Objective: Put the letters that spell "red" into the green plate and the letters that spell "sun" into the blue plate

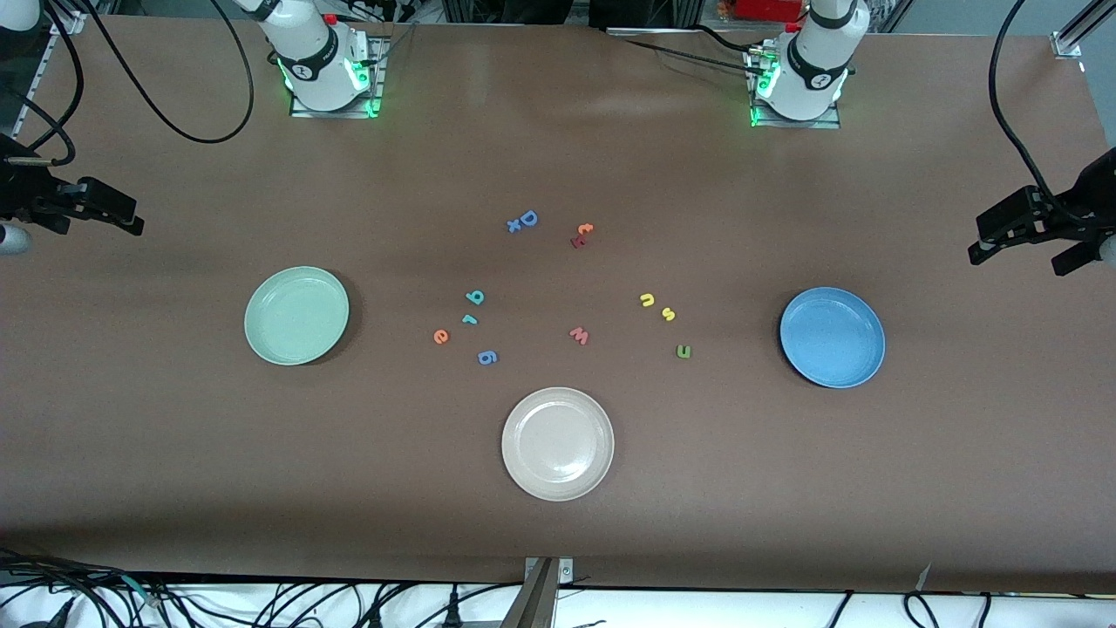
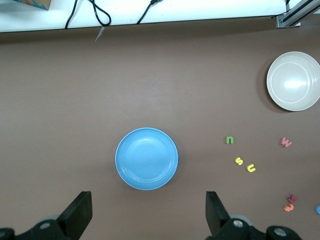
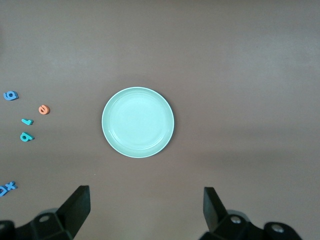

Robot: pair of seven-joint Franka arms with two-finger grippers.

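Observation:
The green plate (image 1: 296, 315) lies toward the right arm's end of the table, the blue plate (image 1: 833, 337) toward the left arm's end. Between them lie the orange "e" (image 1: 441, 336), teal "d" (image 1: 475, 297) and teal "r" (image 1: 471, 319), and closer to the blue plate the yellow "s" (image 1: 669, 314), a yellow u/n (image 1: 647, 300) and a green u/n (image 1: 683, 351). My left gripper (image 1: 1022, 255) hangs open and empty over the table top past the blue plate (image 2: 146, 158). My right gripper (image 1: 105, 209) hangs open and empty past the green plate (image 3: 138, 122).
A cream-white plate (image 1: 558, 443) sits nearer the front camera, midway between the two arms' ends. Other letters lie among the task's: blue "g" (image 1: 488, 357), blue "D" (image 1: 527, 219), pinkish "w" (image 1: 579, 335), an orange-and-red pair (image 1: 581, 235).

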